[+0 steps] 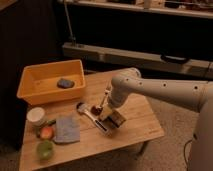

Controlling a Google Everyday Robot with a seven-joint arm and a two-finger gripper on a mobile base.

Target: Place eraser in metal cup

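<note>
**Arm over the middle of the table, cup close by**

The wooden table point(135, 127) carries everything. At its far left sits the yellow bin point(30, 90) with a blue-grey pad point(65, 83) lying inside. The white arm point(160, 90) reaches in from the right and bends down to the table's middle, where the gripper point(111, 120) hangs well above the surface; whether it is clenched or released I cannot tell from here.

Toward the near left lie a blue-grey cloth point(66, 129), a white bowl point(36, 115), a green cup point(45, 149) and a reddish fruit point(47, 132).

The metal cup point(81, 106) stands under the gripper, at its near side. The eraser point(101, 126) I cannot pick out for certain; the dark strip just beside the gripper's near-left edge, outside the cup, is part of a long tool's handle. A small reddish thing point(95, 108) sits left of the gripper.

To do this well, I would want the grasp square on the eraser, a clean lift, then a short move to the cup, clearing the reddish thing, and a release only when centred over the cup's mouth.
</note>
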